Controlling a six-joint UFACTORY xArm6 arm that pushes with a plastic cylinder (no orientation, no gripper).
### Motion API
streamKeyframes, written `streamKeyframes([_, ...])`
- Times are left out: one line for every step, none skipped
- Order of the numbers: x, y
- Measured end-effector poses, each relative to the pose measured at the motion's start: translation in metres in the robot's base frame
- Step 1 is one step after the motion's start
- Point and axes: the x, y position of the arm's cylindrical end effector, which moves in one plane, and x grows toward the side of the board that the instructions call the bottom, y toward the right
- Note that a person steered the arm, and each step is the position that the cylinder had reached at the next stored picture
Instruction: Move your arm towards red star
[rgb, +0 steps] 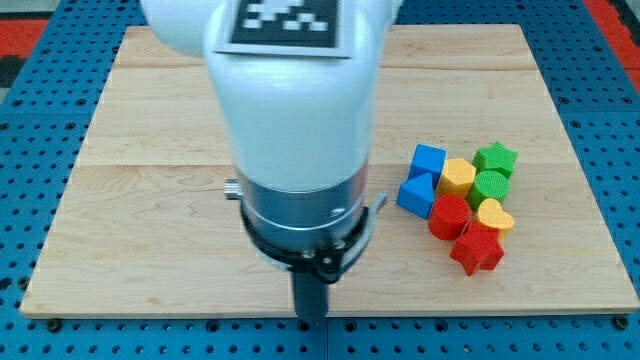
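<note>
Our own white arm body (290, 100) is filling the middle of the view and covering a large stretch of the wooden board (130, 200) behind it, so we cannot tell whether anything is lying there; its top, with a black-and-white marker (285, 22), is being cut off by the view's top edge. We are carrying no claw, only a straight dark rod hanging below the dark collar, and my tip (313, 322) is sitting at the board's bottom edge, touching no block. All 8 blocks are crowding together at the view's right, well apart from my tip. The red star (478, 248) is lying at the bottom of that cluster, nearest the view's bottom, just below a red cylinder (449, 216) and a yellow heart (495, 216). Above them we are seeing 2 blue blocks (428, 161) (417, 193) whose shapes are hard to make out, a yellow block (459, 177), a green star (495, 158) and another green block (490, 186).
</note>
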Motion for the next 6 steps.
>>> streamKeyframes([-0.0003,0.0071])
streamKeyframes([-0.0008,0.0071])
streamKeyframes([-0.0008,0.0077])
streamKeyframes([-0.0006,0.0078])
streamKeyframes([-0.0008,0.0125])
streamKeyframes([-0.0008,0.0163])
